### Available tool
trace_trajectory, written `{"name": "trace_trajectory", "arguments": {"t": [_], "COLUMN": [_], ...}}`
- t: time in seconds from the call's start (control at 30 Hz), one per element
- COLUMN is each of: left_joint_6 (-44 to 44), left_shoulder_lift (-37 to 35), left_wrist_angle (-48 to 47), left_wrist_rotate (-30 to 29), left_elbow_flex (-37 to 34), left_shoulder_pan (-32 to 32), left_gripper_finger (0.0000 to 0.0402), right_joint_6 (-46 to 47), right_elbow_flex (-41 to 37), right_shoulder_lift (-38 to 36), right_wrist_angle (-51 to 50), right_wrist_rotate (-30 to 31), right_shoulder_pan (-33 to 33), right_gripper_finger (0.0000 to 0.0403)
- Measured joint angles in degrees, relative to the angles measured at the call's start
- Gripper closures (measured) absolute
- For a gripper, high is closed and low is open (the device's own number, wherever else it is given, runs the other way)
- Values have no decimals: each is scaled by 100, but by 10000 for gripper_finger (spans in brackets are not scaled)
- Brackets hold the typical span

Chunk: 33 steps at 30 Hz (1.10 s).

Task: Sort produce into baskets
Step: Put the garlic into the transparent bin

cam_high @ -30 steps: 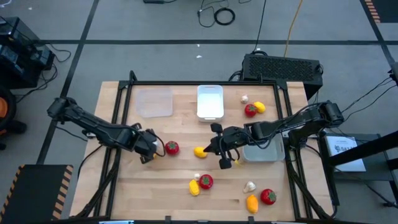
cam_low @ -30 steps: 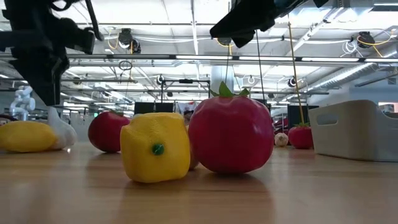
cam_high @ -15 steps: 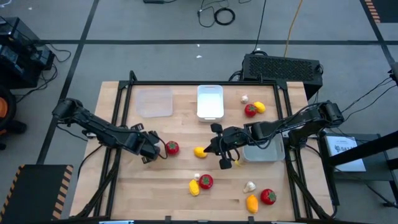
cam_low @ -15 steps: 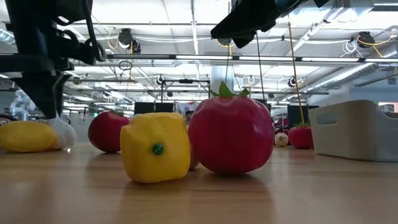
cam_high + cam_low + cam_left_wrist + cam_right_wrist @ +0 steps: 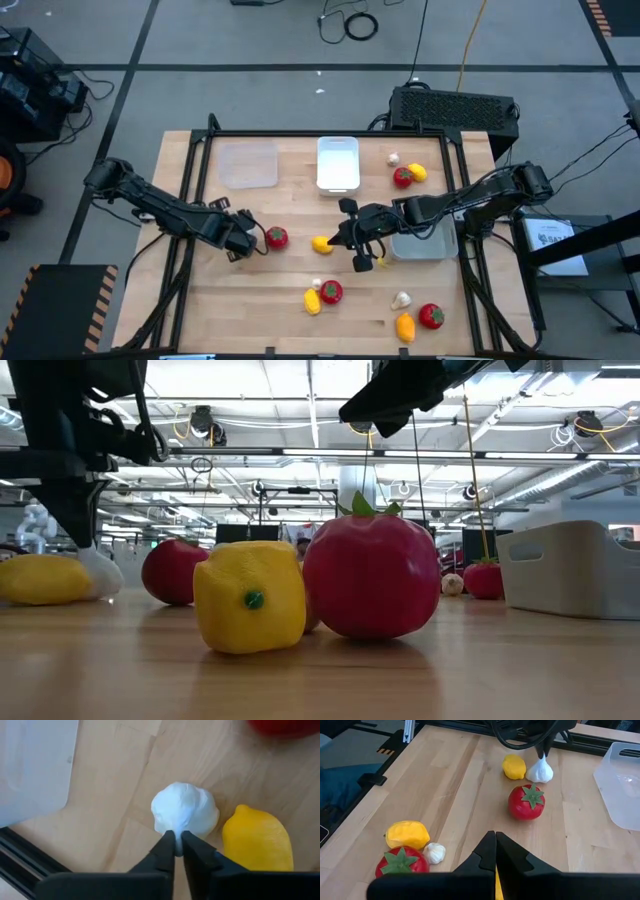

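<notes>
Left claw [image 5: 178,840] pinches the garlic bulb [image 5: 185,813] by its upward-pointing tip, beside a lemon [image 5: 258,839].

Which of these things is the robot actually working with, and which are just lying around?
Job: tomatoes, yellow fruits, garlic bulbs, clear basket, white basket, grey basket; left gripper pinching one bulb, right gripper mid-table.
Lying about: black box, floor cables.

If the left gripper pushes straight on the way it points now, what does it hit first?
The left gripper appears shut on the tip of the white garlic bulb, so the bulb is first. Beyond that is bare table; the lemon sits beside the line.
</notes>
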Motion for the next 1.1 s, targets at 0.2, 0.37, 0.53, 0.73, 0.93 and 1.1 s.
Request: {"name": "trace_trajectory", "arguments": {"t": [0.2, 0.37, 0.53, 0.73, 0.93, 1.1], "left_joint_6": [235, 687, 1343, 2550, 3579, 4285], "left_shoulder_lift": [0, 0, -4, -59, -323, -614], "left_wrist_angle": [-115, -563, -1024, -1091, -1105, -953], "left_wrist_rotate": [2, -65, -605, -874, -763, -324], "left_elbow_flex": [79, 661, 1386, 1789, 1799, 1773], "left_shoulder_pan": [43, 246, 673, 1733, 3219, 4434], "left_gripper_finger": [391, 392, 392, 393, 393, 393], "right_joint_6": [0, -16, -17, -17, -18, -20], "right_elbow_flex": [-2, -2, -2, -2, -2, -2], "right_shoulder_lift": [0, 0, 0, 0, 0, 0], "right_wrist_angle": [-104, -157, -153, -155, -164, -168], "right_wrist_rotate": [-1, -2, -1, 0, 0, 0], "right_shoulder_pan": [0, -37, -79, -76, -76, -76], "right_gripper_finger": [403, 403, 403, 403, 403, 403]}}
